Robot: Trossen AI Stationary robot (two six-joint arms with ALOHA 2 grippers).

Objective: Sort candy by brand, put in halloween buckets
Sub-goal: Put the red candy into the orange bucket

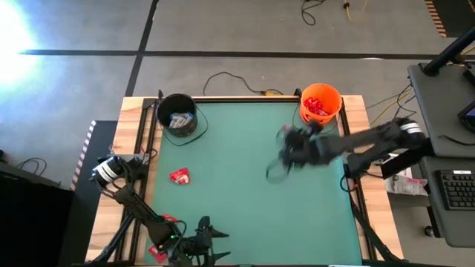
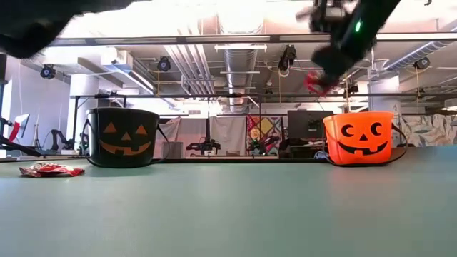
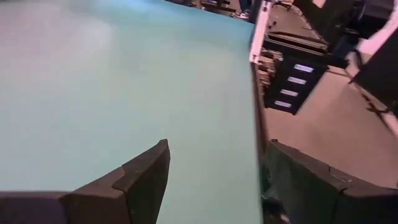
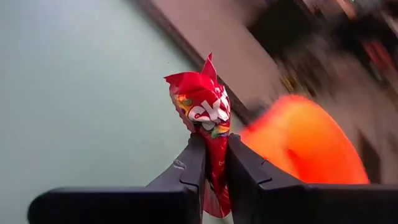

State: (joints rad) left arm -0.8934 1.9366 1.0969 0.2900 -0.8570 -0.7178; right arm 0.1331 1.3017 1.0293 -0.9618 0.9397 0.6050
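Two buckets sit at the far edge of the green table (image 1: 245,185): the black bucket (image 1: 177,116) at the left corner with white-and-blue bars (image 1: 178,121) in it, and the orange bucket (image 1: 320,104) at the right corner, holding a heap of red packets (image 1: 318,107). Right gripper (image 4: 211,163) is up in the air over the mat, just in front of the orange bucket, fingers pinched tight on a shiny red packet (image 4: 205,118) that sticks up between them. Three more red packets lie on the mat over on the left side, well in front of the black bucket. Left gripper (image 3: 214,180) is parked low at the near edge of the table, fingers spread wide with nothing between them.
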